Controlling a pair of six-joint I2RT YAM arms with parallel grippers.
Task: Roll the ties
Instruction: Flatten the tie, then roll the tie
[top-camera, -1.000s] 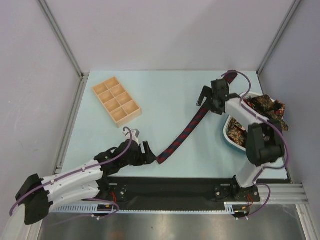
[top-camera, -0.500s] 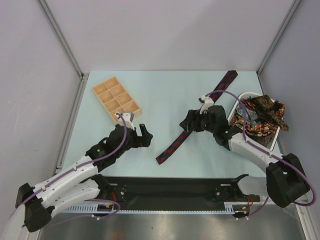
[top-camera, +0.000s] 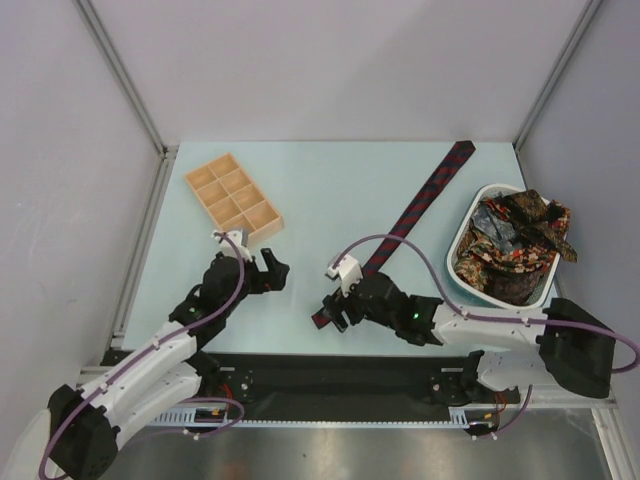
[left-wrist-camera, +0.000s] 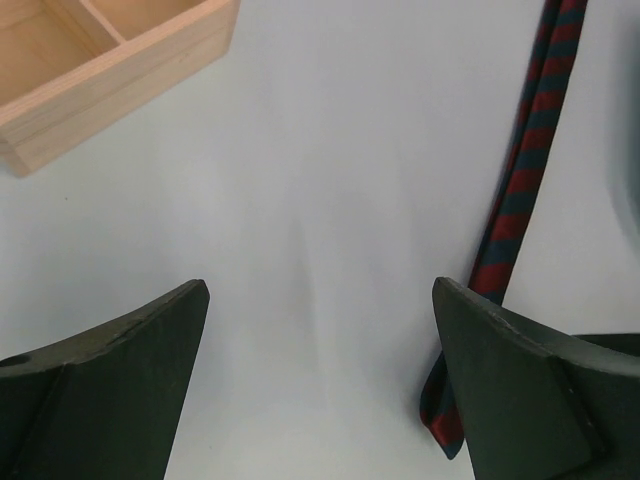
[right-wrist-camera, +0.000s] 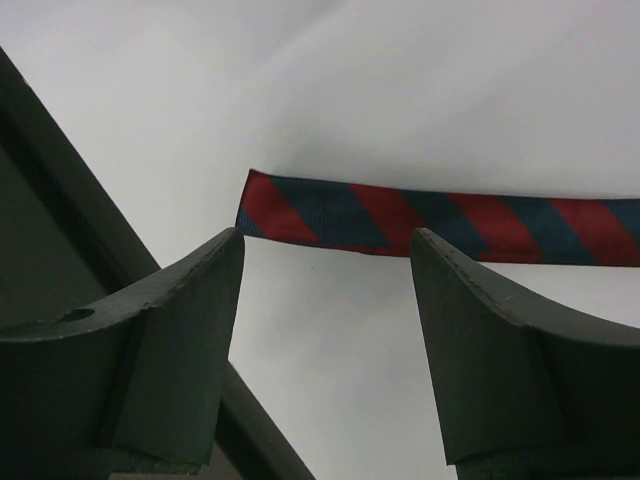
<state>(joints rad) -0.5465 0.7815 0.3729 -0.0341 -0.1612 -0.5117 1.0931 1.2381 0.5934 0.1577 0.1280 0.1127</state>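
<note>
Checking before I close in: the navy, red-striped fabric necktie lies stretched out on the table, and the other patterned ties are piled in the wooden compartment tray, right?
No. The top view shows the other patterned ties piled in the white plastic tub at right, not the wooden compartment tray. The navy, red-striped fabric necktie does lie stretched out.

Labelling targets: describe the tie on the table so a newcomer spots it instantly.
On the table, left of the white tub of bunched ties, one tie lies flat, stretched diagonally toward the right gripper. Only it is navy with red stripes.
</note>
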